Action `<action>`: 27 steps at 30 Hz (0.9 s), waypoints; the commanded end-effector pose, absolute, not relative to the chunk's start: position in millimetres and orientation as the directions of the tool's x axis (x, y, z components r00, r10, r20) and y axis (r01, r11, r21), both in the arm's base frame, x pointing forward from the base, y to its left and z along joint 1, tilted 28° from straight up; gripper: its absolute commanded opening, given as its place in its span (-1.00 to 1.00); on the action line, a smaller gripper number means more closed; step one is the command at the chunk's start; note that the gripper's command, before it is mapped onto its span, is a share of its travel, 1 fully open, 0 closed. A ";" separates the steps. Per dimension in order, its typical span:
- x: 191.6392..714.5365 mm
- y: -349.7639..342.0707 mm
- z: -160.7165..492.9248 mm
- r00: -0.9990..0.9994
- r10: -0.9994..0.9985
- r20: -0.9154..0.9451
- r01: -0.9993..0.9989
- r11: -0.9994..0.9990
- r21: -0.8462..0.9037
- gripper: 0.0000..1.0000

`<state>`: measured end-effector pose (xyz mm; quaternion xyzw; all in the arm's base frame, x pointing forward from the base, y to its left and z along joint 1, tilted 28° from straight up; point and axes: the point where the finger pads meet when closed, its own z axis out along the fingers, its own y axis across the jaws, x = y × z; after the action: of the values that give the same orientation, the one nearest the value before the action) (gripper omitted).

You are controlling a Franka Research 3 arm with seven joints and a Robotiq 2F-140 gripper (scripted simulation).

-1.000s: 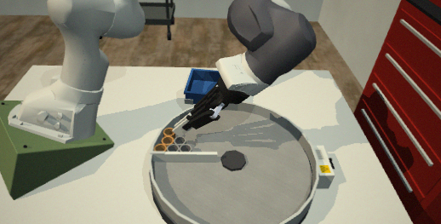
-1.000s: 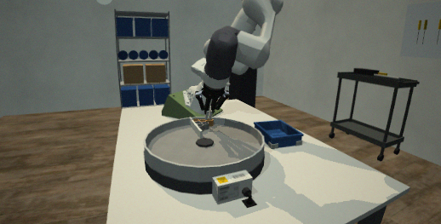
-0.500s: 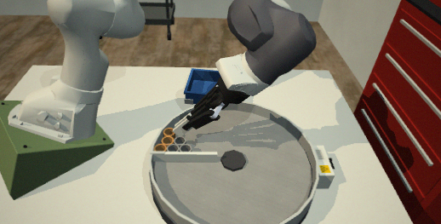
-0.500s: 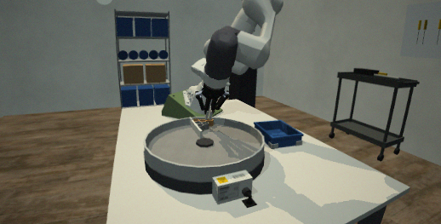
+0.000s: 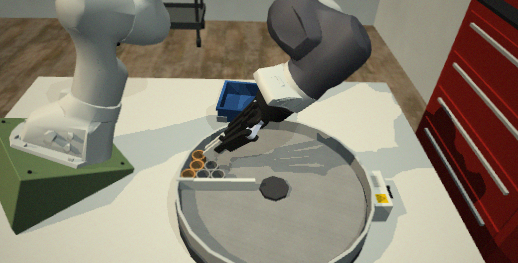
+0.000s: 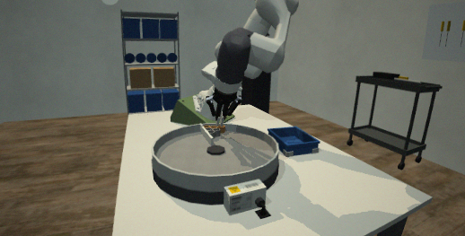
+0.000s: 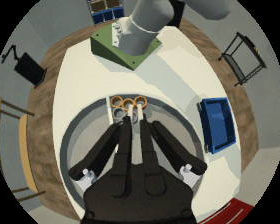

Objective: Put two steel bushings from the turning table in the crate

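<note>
Hovering low over the bushing cluster, the gripper (image 5: 212,146) (image 6: 220,123) (image 7: 135,110) has its 2 fingers nearly closed, a narrow gap between the tips and nothing gripped. They slant down toward the turning table (image 5: 310,216) (image 6: 184,154) (image 7: 86,145), close to its rim on the side of the arm's green base (image 5: 60,183) (image 6: 179,112) (image 7: 106,47).

The 3 steel bushings (image 5: 211,165) (image 7: 119,114) (the grey rings) are on the turning table, beside 3 orange bushings (image 5: 196,164) (image 7: 128,104). In the top view the 6 sit together, and the lowest ones lie along a pale straight bar (image 5: 217,180) (image 6: 207,134) (image 7: 110,112). The wrist view has the tips partly covering the group (whether they touch a ring, I cannot tell).

The blue crate (image 5: 235,102) (image 6: 293,141) (image 7: 218,124) stands upright on the white worktop (image 5: 350,108) (image 6: 310,189) (image 7: 71,85), just outside the turning table and apart from the fingers.
</note>
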<state>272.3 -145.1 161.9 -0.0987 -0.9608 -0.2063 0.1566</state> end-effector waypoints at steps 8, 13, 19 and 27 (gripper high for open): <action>275.5 -141.6 153.2 -0.929 0.131 0.345 0.261 0.894 0.365 -0.87; 275.6 -141.6 153.1 -0.929 0.131 0.345 0.261 0.894 0.365 -0.87; 275.6 -141.6 153.1 -0.929 0.131 0.345 0.261 0.894 0.365 -0.87; 275.6 -141.6 153.1 -0.929 0.131 0.345 0.261 0.894 0.365 -0.87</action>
<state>275.3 -142.7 154.3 -0.0986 -0.9608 -0.2065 0.1568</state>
